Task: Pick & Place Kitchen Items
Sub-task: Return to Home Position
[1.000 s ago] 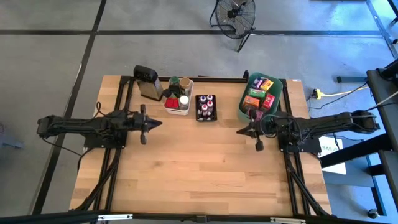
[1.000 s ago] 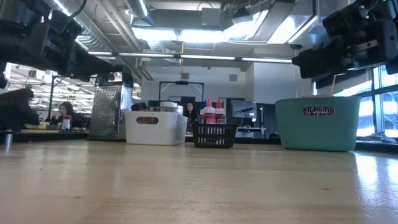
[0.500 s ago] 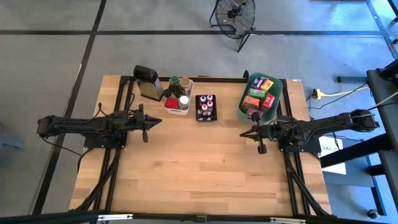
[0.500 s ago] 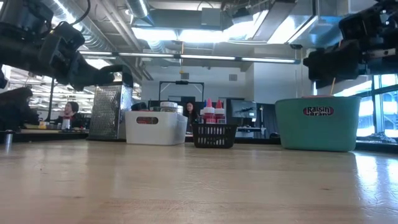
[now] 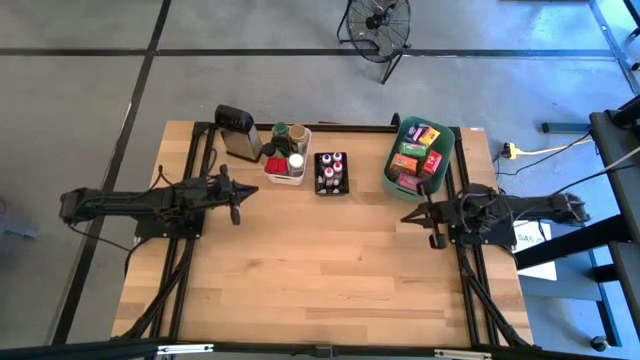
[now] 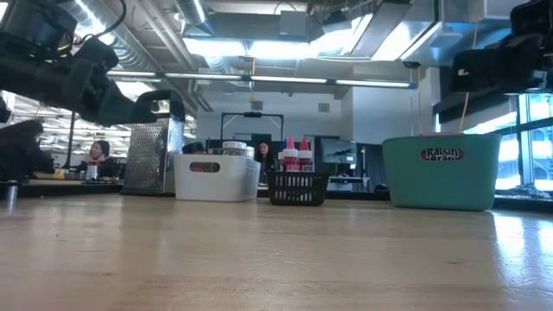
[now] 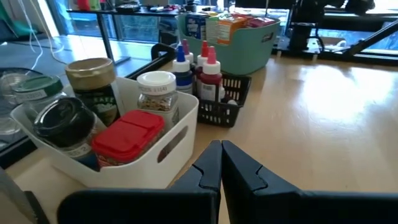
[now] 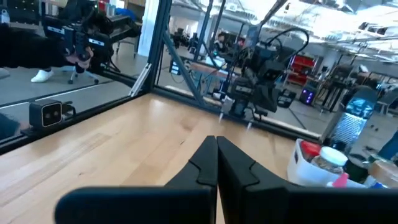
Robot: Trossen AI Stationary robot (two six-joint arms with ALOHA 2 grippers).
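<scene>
The kitchen items stand in three containers along the far edge. Jars (image 7: 93, 81) fill a white bin (image 5: 287, 160), small capped bottles (image 7: 208, 65) a black basket (image 5: 331, 173), and coloured packets (image 5: 415, 155) a teal bin (image 5: 443, 150). My left gripper (image 5: 252, 194) hovers shut over the table's left part, pointing at the white bin (image 7: 180, 134) just ahead of it. My right gripper (image 5: 404, 215) hovers shut near the right edge, beside the teal bin's near end. Its fingers (image 8: 216, 142) hold nothing.
A grey grater (image 5: 237, 132) with a black top stands left of the white bin at the far edge. Bare wood (image 5: 320, 260) stretches across the middle and near half of the table. People sit in the room beyond the table (image 6: 97, 154).
My right gripper has drawn back toward the table's right edge, staying shut and clear of the teal bin. My left gripper has kept its place and tipped slightly downward, toward the white bin.
</scene>
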